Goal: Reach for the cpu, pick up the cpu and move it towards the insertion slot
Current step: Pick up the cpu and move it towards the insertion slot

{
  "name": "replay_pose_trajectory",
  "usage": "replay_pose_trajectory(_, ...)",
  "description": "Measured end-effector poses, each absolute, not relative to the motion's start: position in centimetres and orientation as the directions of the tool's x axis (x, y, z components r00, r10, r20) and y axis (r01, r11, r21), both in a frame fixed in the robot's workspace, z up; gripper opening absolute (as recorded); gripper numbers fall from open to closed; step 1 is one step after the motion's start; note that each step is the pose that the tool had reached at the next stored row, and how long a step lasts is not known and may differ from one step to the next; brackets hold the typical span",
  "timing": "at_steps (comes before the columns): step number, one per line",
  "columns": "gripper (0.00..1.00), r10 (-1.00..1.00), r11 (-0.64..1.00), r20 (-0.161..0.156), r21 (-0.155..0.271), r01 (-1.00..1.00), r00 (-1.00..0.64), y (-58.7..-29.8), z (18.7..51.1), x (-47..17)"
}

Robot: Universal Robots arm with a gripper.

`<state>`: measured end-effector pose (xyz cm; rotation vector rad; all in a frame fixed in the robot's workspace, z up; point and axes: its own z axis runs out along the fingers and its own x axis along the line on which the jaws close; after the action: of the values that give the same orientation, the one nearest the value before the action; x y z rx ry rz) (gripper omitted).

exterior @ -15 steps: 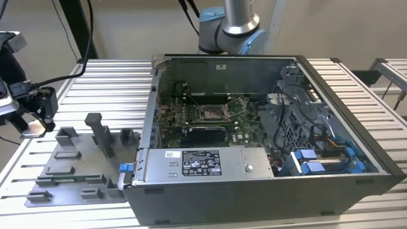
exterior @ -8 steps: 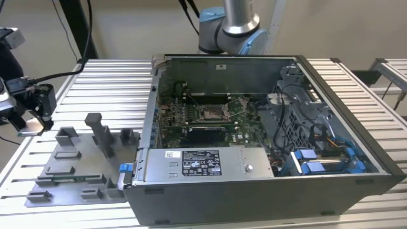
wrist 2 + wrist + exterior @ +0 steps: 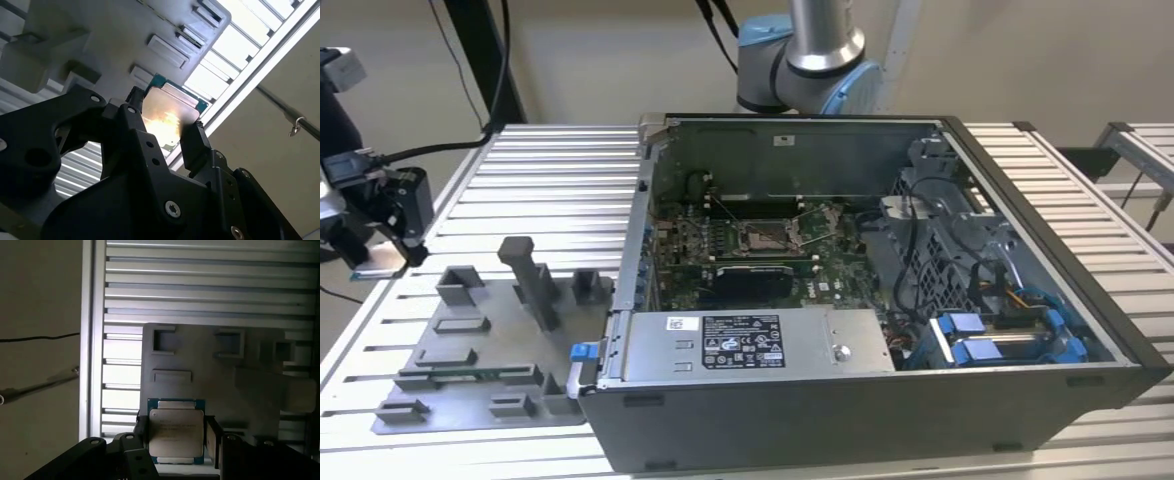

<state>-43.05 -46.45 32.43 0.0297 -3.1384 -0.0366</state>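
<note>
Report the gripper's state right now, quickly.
Gripper: jaws closed on the cpu, one against each of two opposite edges, seen in both wrist views.

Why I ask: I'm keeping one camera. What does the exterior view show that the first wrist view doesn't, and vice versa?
Exterior view: the open grey metal computer case and, inside it, the square metal-framed insertion slot on green circuit board. First wrist view: the flat square silvery cpu with a green rim, gripped between the fingers of the black end effector. Shared: the grey plastic fixture plate and the ribbed metal table.
</note>
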Motion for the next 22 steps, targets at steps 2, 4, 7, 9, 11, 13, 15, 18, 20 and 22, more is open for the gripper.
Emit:
replay_pose_trajectory(2, 0.0, -0.019, 1.0, 0.003, 0.023, -0.019, -1.0, -46.4, 32.7, -43.1)
replay_pose_trajectory(4, 0.0, -0.019, 1.0, 0.002, 0.023, -0.019, -1.0, -46.4, 33.2, -43.1)
replay_pose_trajectory(7, 0.0, -0.019, 1.0, 0.003, 0.023, -0.019, -1.0, -46.4, 34.0, -43.1)
replay_pose_trajectory(9, 0.0, -0.019, 1.0, 0.003, 0.023, -0.019, -1.0, -46.4, 34.6, -43.1)
replay_pose_trajectory(11, 0.0, -0.019, 1.0, 0.003, 0.023, -0.019, -1.0, -46.4, 35.1, -43.1)
replay_pose_trajectory(13, 0.0, -0.019, 1.0, 0.003, 0.023, -0.019, -1.0, -46.4, 35.7, -43.1)
replay_pose_trajectory(15, 0.0, -0.019, 1.0, 0.003, 0.021, -0.019, -1.0, -46.5, 36.3, -43.0)
replay_pose_trajectory(18, 0.0, -0.019, 1.0, 0.003, 0.019, -0.019, -1.0, -46.4, 37.2, -43.1)
replay_pose_trajectory(20, 0.0, -0.019, 1.0, 0.003, 0.018, -0.019, -1.0, -46.4, 37.8, -43.1)
replay_pose_trajectory(22, 0.0, -0.019, 1.0, 0.003, 0.017, -0.019, -1.0, -46.4, 38.5, -43.0)
